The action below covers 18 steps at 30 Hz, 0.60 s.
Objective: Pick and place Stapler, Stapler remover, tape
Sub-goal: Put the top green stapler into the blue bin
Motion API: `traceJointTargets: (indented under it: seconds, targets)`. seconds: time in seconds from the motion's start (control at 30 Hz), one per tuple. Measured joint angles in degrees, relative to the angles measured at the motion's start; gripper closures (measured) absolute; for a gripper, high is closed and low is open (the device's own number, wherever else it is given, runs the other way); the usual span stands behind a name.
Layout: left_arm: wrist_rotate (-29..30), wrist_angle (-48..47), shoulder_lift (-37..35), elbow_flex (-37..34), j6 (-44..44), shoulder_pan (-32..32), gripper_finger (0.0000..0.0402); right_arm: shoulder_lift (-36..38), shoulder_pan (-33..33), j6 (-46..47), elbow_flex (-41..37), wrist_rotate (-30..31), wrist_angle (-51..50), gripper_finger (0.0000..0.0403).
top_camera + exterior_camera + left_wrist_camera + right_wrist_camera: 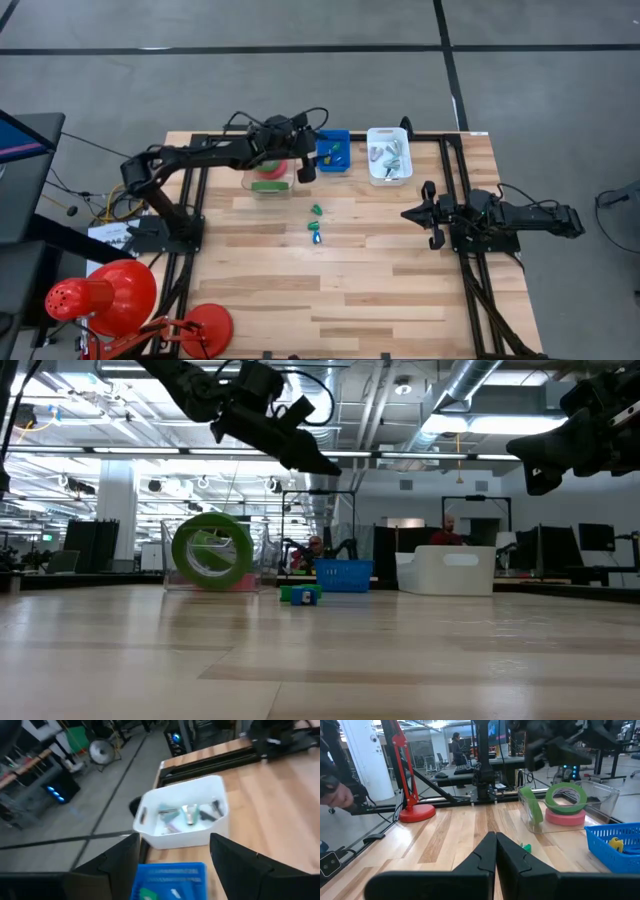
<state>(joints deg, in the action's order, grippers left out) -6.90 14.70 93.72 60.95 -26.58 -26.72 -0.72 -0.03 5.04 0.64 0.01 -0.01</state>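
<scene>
The tape looks finished with: in the clear bin (pixel 268 180) at about eleven o'clock on the table lie a green roll (pixel 565 797) on top of the red-pink roll (pixel 565 815), and a second green roll (pixel 211 551) stands on edge against the bin's near wall. The left gripper (pixel 304 163) hangs above the blue basket's left edge, its fingers spread apart and nothing between them, so I'd say it has just let go. The blue basket (pixel 333 151) at twelve o'clock already holds a few small green and yellow bits, and the white bin (pixel 389 155) at one o'clock holds silvery pieces. What's left, as far as I can see, are the small green and blue items (pixel 315 228) lying loose near the table's middle; whether they are staplers or removers I can't make out. The right gripper (pixel 431 213) waits at three o'clock, fingers pressed together and empty. Nothing stands between either arm and those loose pieces; the red lamp (pixel 100 295) at eight o'clock sits well clear
</scene>
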Motion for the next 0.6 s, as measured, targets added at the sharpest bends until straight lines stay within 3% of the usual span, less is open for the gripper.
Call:
traceJointTargets:
  seconds: [0.6]
  targets:
    - [-1.08,-14.83,-0.66,0.00,2.03,9.64,0.0169,-0.01,-0.01,0.00,0.00,0.00,-0.01,0.0403]
